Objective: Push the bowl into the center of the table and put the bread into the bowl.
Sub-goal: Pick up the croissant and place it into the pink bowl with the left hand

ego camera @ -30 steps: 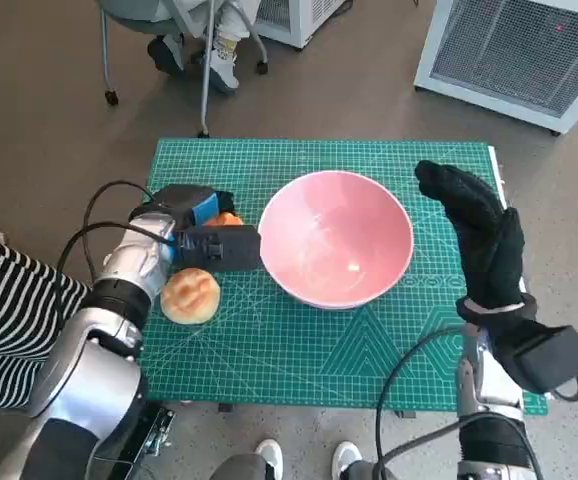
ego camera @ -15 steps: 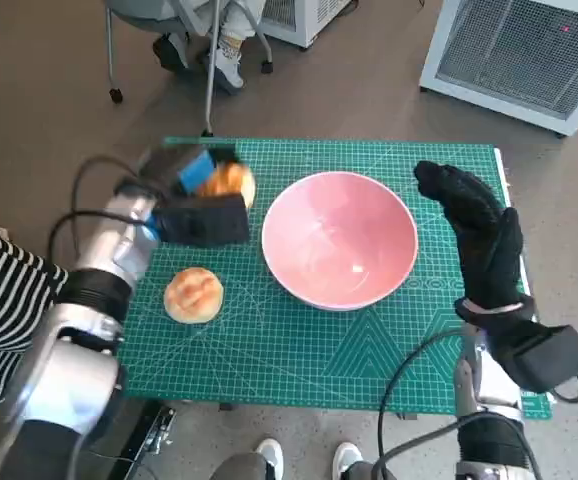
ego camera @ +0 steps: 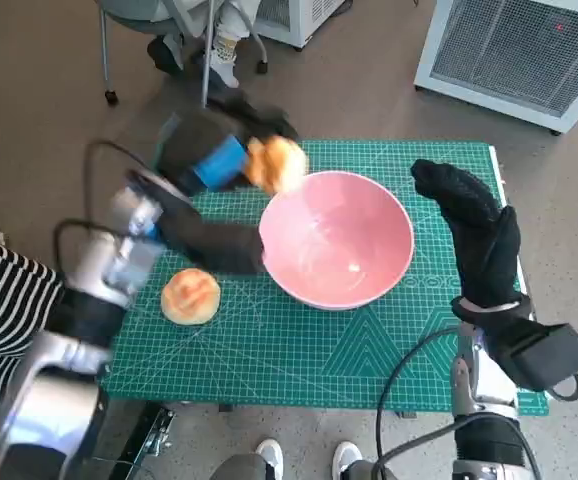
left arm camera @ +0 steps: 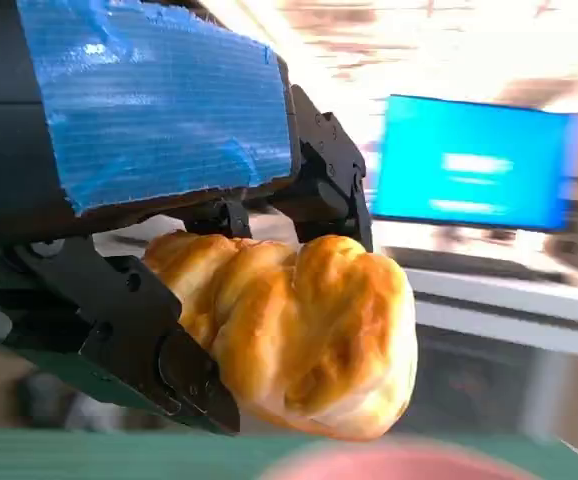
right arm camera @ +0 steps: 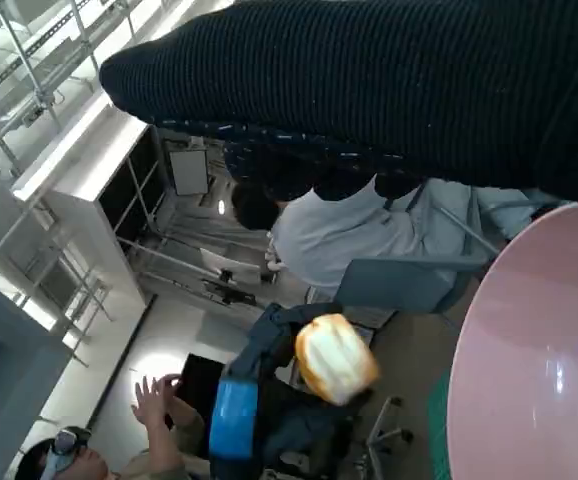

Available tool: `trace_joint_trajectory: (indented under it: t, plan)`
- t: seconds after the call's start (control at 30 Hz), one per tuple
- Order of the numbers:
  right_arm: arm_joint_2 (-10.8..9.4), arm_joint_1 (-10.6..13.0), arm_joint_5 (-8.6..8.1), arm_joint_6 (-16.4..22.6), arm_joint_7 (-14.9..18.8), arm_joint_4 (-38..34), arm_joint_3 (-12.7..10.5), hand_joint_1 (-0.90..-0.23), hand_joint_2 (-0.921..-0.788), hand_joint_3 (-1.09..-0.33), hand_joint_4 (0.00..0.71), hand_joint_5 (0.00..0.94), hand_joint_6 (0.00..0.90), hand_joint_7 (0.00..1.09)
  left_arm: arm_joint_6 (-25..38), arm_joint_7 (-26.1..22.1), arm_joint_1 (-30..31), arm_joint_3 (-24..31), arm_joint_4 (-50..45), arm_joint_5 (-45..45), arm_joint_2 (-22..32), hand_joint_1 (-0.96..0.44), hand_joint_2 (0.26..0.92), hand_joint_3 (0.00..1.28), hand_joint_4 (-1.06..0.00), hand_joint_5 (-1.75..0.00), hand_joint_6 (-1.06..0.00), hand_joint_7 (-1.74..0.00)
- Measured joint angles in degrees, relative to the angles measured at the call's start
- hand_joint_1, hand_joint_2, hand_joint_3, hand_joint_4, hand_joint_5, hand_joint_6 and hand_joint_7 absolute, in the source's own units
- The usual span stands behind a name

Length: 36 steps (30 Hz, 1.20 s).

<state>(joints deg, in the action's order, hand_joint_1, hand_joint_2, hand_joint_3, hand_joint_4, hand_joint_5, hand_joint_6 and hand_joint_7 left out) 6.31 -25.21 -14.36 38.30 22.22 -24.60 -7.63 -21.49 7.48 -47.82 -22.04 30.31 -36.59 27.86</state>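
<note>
A wide, glossy pink bowl [ego camera: 336, 238] sits upright mid-mat, its inside bare. A golden, twisted bread roll [ego camera: 275, 163] hangs in the air at the bowl's far-left rim (blurred in the head view). A round, pale-gold bun [ego camera: 191, 296] lies on the mat, left of the bowl.

Green cutting mat [ego camera: 299, 345] covers the table; white ventilated cabinet [ego camera: 519, 55] beyond; chair legs [ego camera: 109, 60] nearby.

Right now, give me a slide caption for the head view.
Left hand carries a bread roll to the pink bowl's rim; second roll waits on the mat.
</note>
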Motion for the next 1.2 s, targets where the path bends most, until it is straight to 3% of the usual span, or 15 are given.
trace_joint_trajectory:
  t: [0.3, 0.47, 0.67, 0.7, 0.77, 0.83, 0.9, 0.97, 1.03, 1.2]
  plan:
    - [0.0, 0.0, -1.25, 0.1, 0.7, -0.2, -0.1, -0.663, -0.921, -0.796, 0.135, 0.001, 0.002, 0.53, -2.4, -0.1, 0.6, -2.3, 2.0, -2.3, -2.4, 0.0, 0.921, 0.08, -0.72, -1.18, -0.57, -1.16]
    - [0.0, 0.0, -1.29, 0.1, 0.7, -0.2, -0.1, -0.664, -0.921, -0.795, 0.137, 0.002, 0.002, 0.53, -2.5, -1.0, 0.5, -3.5, 4.5, -3.4, -4.2, 0.0, 0.92, 0.08, -0.69, -1.27, -0.61, -1.08]
    - [-0.1, 0.0, -1.31, 0.1, 0.7, -0.2, -0.1, -0.655, -0.921, -0.796, 0.137, 0.002, 0.0, 0.54, -3.2, -2.3, 0.3, -4.6, 7.4, -3.6, -6.6, 0.0, 0.921, 0.14, -0.62, -1.27, -0.52, -1.24]
    - [-0.1, 0.0, -1.31, 0.1, 0.7, -0.2, -0.1, -0.655, -0.921, -0.796, 0.137, 0.002, 0.0, 0.54, -3.3, -2.4, 0.3, -4.8, 7.8, -3.6, -6.9, -0.01, 0.883, 0.12, -0.56, -1.03, -0.48, -1.02]
    - [-0.1, 0.0, -1.31, 0.1, 0.7, -0.2, -0.1, -0.655, -0.921, -0.796, 0.138, 0.002, 0.0, 0.54, -3.6, -2.5, 0.3, -5.0, 8.3, -3.7, -7.4, -0.02, 0.869, 0.09, -0.56, -0.79, -0.49, -0.81]
    - [0.0, 0.1, -1.31, 0.2, 0.7, -0.1, -0.1, -0.655, -0.921, -0.795, 0.138, 0.002, 0.0, 0.54, -3.8, -2.5, 0.3, -5.2, 8.6, -3.8, -7.6, -0.09, 0.842, 0.04, -0.51, -0.37, -0.46, -0.42]
    - [0.0, 0.1, -1.31, 0.2, 0.7, -0.1, -0.1, -0.655, -0.921, -0.794, 0.139, 0.002, 0.0, 0.54, -4.2, -2.6, 0.3, -5.4, 8.6, -4.0, -7.7, -0.2, 0.814, 0.02, -0.42, -0.15, -0.39, -0.2]
    - [0.0, 0.2, -1.3, 0.2, 0.7, 0.0, -0.1, -0.655, -0.921, -0.794, 0.139, 0.003, 0.0, 0.54, -4.7, -3.0, 0.3, -5.7, 8.6, -4.3, -7.5, -0.25, 0.807, 0.01, -0.39, -0.1, -0.37, -0.14]
    - [0.0, 0.3, -1.29, 0.2, 0.7, 0.1, -0.1, -0.655, -0.921, -0.793, 0.139, 0.003, 0.0, 0.54, -5.3, -3.5, 0.3, -6.0, 8.6, -4.5, -7.3, -0.4, 0.803, 0.01, -0.28, -0.04, -0.3, -0.06]
    - [0.0, 0.7, -1.25, 0.4, 0.7, 0.2, -0.1, -0.655, -0.921, -0.793, 0.14, 0.002, -0.001, 0.54, -6.9, -6.2, 0.3, -6.1, 8.6, -4.8, -5.7, -0.62, 0.815, 0.01, -0.14, -0.01, -0.2, -0.01]
